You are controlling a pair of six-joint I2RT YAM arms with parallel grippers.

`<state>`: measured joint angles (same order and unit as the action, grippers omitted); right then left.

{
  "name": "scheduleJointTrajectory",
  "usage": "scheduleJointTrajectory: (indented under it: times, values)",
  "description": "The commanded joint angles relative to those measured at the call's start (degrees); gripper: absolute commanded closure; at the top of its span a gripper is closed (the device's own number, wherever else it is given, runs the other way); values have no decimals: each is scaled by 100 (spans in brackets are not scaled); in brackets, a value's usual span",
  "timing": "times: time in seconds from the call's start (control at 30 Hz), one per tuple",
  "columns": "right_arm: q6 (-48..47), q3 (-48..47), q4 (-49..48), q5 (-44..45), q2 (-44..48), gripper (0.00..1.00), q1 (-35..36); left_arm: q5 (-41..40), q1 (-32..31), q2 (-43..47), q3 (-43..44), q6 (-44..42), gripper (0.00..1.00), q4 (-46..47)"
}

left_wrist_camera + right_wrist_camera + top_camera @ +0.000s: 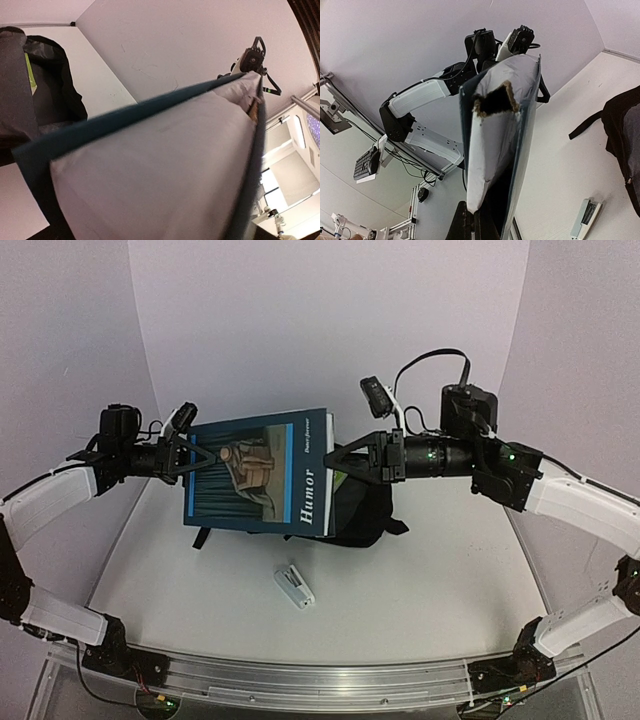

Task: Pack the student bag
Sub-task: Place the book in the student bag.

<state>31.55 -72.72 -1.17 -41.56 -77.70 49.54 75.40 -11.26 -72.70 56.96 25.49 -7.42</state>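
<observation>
above the soft bag point(366, 522) hangs a flat book point(255, 468).

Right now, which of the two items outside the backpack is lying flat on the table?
The white stapler: it lies on the table before the backpack, while the blue book is held aloft.

blue book point(258, 472) titled Humor, white stapler point(294, 587) on table point(430, 575)
</observation>
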Motion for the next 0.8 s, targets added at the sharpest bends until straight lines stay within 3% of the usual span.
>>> scheduleJointTrajectory:
  times: [0.0,0.17,0.4,0.57,0.67,0.77]
  values:
    - [-14,192,-564,177,166,100,-173,227,-21,344,-130,335,37,497]
    - [-28,397,-610,312,-15,98,-308,248,-24,586,-467,713,67,996]
    - [160,661,-1016,396,-164,84,-471,226,-20,894,-626,1103,99,1379]
    - [296,969,-1326,429,-251,63,-662,119,-23,1134,-765,1661,100,2149]
    - [365,1104,-1497,357,-320,33,-696,87,-20,1208,-744,1903,100,2380]
    - [496,1214,-1754,90,-396,20,-709,39,-23,1264,-694,1928,100,2343]
